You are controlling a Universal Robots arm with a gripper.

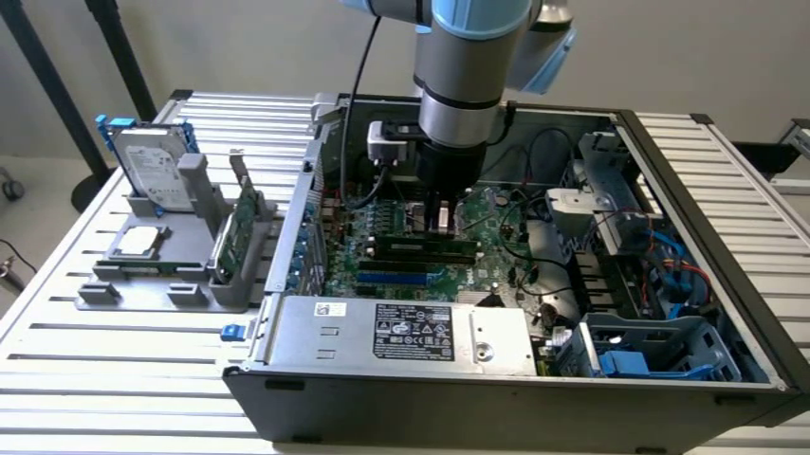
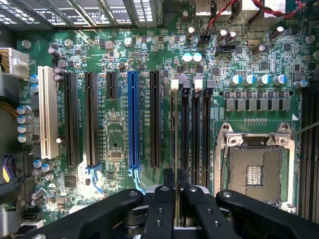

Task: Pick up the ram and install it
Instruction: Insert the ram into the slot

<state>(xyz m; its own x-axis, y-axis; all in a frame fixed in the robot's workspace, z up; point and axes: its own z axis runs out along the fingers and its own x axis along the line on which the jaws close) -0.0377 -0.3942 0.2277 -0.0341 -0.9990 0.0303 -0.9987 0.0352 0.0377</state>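
The ram (image 1: pixel 402 248), a long dark-green stick with black chips, stands on edge in a memory slot of the motherboard (image 1: pixel 379 223) inside the open computer case. My gripper (image 1: pixel 443 226) comes straight down onto the stick's middle. In the wrist view the ram (image 2: pixel 174 129) shows edge-on as a thin line running along the slot with the white clip (image 2: pixel 174 83). My gripper (image 2: pixel 175 178) is shut on it, one black finger (image 2: pixel 168 177) on each side. The neighbouring black memory slots (image 2: pixel 195 134) hold nothing.
The open CPU socket (image 2: pixel 254 172) lies beside the memory slots. A blue slot (image 2: pixel 132 119) and black expansion slots lie on the other side. The power supply (image 1: pixel 405 332) is along the case's near wall in the exterior view. At the exterior view's left, a grey holder (image 1: pixel 171 275) carries a hard drive (image 1: pixel 152 171) and a green card (image 1: pixel 247 223).
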